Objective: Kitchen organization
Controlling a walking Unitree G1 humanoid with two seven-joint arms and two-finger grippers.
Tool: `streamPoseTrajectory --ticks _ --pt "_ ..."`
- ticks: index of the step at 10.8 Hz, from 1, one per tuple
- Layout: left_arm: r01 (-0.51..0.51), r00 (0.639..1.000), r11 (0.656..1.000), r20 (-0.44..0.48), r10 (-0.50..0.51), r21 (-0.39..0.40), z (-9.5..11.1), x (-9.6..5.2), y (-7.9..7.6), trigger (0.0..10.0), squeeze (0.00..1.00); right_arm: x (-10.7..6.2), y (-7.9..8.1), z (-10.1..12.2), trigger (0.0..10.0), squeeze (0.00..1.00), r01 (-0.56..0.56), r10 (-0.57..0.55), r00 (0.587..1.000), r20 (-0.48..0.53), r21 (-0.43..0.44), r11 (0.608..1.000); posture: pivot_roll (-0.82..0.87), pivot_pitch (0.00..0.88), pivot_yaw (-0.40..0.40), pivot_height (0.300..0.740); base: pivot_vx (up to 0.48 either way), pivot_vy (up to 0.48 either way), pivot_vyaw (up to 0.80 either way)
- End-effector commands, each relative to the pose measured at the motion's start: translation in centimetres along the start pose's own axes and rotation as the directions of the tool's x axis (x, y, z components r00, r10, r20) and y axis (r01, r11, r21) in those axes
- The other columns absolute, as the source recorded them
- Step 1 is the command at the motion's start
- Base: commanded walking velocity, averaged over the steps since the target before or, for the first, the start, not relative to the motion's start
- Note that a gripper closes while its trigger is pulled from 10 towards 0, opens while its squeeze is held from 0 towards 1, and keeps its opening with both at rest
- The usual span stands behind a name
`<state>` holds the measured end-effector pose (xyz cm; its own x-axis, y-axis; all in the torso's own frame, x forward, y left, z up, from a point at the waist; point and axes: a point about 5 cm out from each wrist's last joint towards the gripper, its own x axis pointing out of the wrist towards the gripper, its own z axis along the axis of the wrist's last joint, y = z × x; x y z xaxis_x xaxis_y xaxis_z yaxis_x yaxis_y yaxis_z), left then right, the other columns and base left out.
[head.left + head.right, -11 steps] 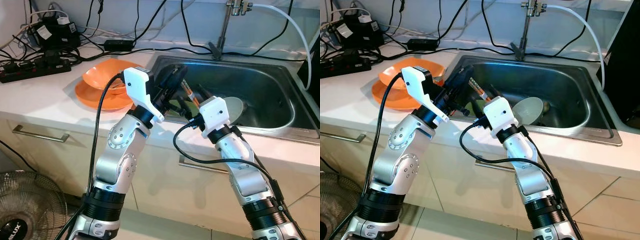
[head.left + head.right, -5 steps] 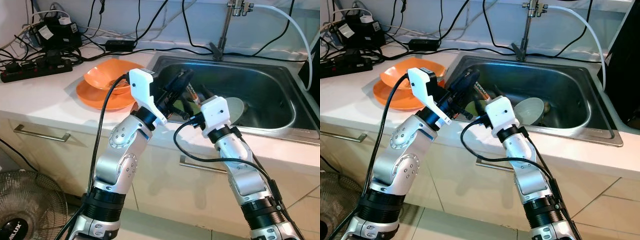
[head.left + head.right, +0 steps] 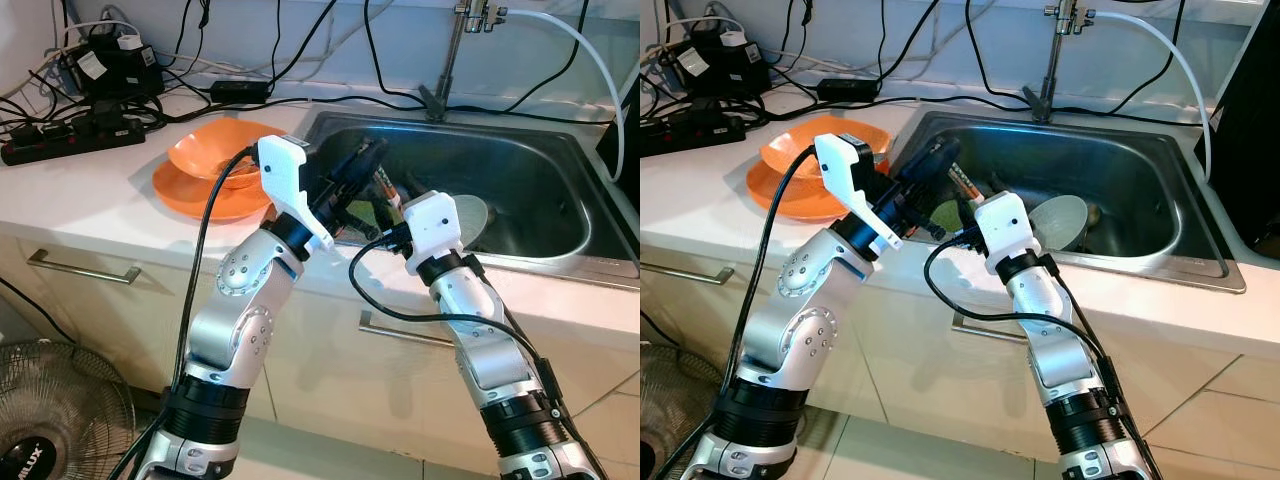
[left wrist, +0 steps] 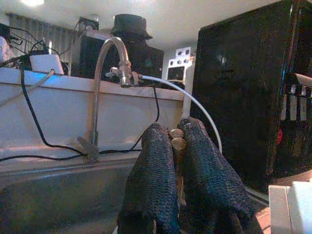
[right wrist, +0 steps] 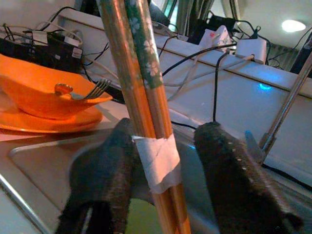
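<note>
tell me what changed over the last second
The left tool, shut on the chopsticks, edged slightly right over the sink, mostly in the first half second. The right tool, open around the chopsticks' taped part, shifted little. The orange bowl, orange plate and pale bowl stayed put.

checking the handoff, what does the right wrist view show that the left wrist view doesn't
Right wrist view alone: the taped middle of the chopsticks between the right gripper's open jaws, with the orange bowl, a fork in it and the orange plate beneath. Left wrist view alone: the left gripper shut on the chopsticks' ends, the curved faucet with its white hose, and a black appliance. Both share the chopsticks, the sink and black cables along the white back wall.
</note>
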<state>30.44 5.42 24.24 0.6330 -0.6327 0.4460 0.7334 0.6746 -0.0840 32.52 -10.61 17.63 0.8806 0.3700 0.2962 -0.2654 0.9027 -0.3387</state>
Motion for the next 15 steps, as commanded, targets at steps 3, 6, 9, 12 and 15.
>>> streamPoseTrajectory --ticks 3,6,9,12,15 --pt "0.012 1.0 1.0 -0.007 -0.012 0.02 0.12 -0.05 -0.11 10.0 0.0 0.39 -0.34 0.31 0.0 0.0 0.015 -0.015 1.0 0.01 -0.002 1.0 0.13 0.0 0.031 0.74 0.0 0.0 0.0" --pt "0.001 1.0 0.999 -0.008 0.0 0.038 0.16 -0.04 0.04 10.0 0.0 0.4 -0.33 0.28 0.0 0.0 0.015 -0.015 1.0 0.01 -0.001 1.0 0.13 0.0 0.03 0.74 0.0 0.0 0.0" --pt "-0.017 1.0 0.998 -0.008 0.018 0.067 0.19 0.07 0.24 10.0 0.0 0.42 -0.5 0.2 0.0 0.0 0.021 -0.021 1.0 0.007 -0.006 1.0 0.13 0.0 0.029 0.74 0.0 0.0 0.0" --pt "-0.03 1.0 0.997 -0.007 0.03 0.074 0.18 0.17 0.35 10.0 1.0 0.49 -0.7 0.15 0.0 0.0 0.033 -0.033 0.999 0.006 -0.009 0.999 0.13 0.0 0.027 0.74 0.0 0.0 0.0" --pt "-0.028 0.999 0.999 0.023 0.027 0.032 0.57 0.16 0.32 10.0 1.0 0.82 -1.24 0.21 0.0 0.0 0.063 -0.063 0.998 0.007 -0.011 0.998 0.13 0.0 0.025 0.74 0.0 0.0 0.0"
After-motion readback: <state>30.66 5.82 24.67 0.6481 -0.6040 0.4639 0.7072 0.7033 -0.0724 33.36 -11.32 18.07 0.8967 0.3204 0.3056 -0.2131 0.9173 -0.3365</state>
